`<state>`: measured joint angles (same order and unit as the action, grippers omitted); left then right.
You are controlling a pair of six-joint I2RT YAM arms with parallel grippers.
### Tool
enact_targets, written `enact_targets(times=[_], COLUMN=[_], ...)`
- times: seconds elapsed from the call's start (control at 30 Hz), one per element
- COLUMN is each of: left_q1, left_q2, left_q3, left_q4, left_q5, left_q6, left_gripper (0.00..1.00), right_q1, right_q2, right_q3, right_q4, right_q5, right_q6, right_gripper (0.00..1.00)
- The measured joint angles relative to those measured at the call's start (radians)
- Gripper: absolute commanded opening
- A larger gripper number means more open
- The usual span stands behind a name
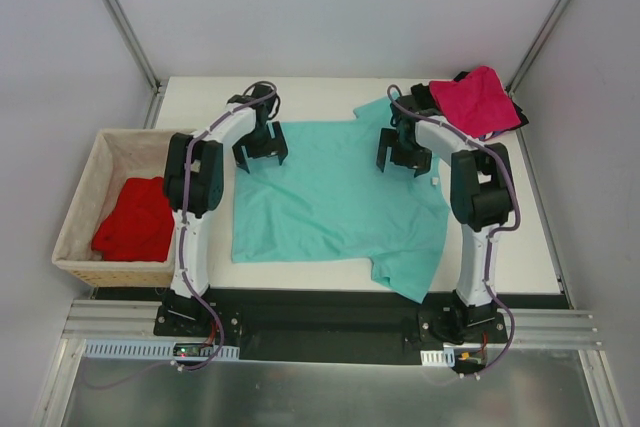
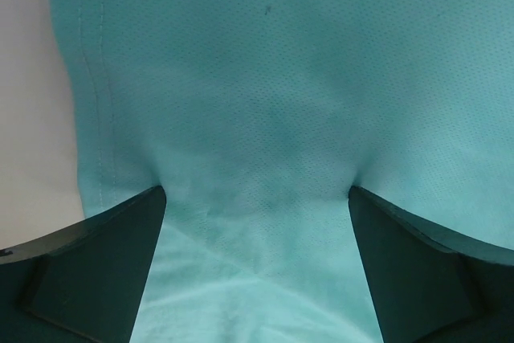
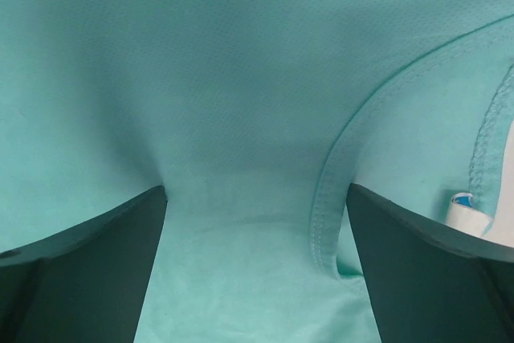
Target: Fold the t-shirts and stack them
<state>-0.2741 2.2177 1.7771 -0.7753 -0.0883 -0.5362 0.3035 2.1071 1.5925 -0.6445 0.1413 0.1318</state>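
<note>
Red t-shirt (image 1: 135, 217) sits in the wicker basket (image 1: 100, 147) on the table's left end; my left gripper (image 1: 262, 152) and right gripper (image 1: 403, 157), both spread wide and pinching nothing, press on the teal t-shirt (image 1: 330, 197) laid flat mid-table, likely placed to start its fold; magenta t-shirt (image 1: 475, 99) is folded at the far right corner.

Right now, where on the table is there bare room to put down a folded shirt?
The far edge of the table is bare, from its left corner to the pink shirt. Another free strip lies between the teal shirt and the right edge. The centre is crowded: the left gripper and right gripper stand open on the teal shirt.
</note>
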Motion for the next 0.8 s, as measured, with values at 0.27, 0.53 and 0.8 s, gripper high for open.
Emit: enact_targets(times=[0.27, 0.53, 0.8], left_q1=[0.0, 0.001, 0.021], left_q2=[0.036, 0.083, 0.157], left_q3=[0.062, 0.142, 0.27], left_q4=[-0.025, -0.043, -0.066], left_q5=[-0.008, -0.014, -0.015], left_q6=[0.001, 0.003, 0.01], left_gripper=[0.99, 0.99, 0.99], right_q1=[0.0, -0.005, -0.024], right_q2=[0.033, 0.076, 0.131], right_q3=[0.052, 0.119, 0.211], right_q4=[-0.019, -0.032, -0.05], right_q5=[0.004, 0.005, 0.004], right_q6=[-0.002, -0.002, -0.002], right_gripper=[0.99, 0.99, 0.99])
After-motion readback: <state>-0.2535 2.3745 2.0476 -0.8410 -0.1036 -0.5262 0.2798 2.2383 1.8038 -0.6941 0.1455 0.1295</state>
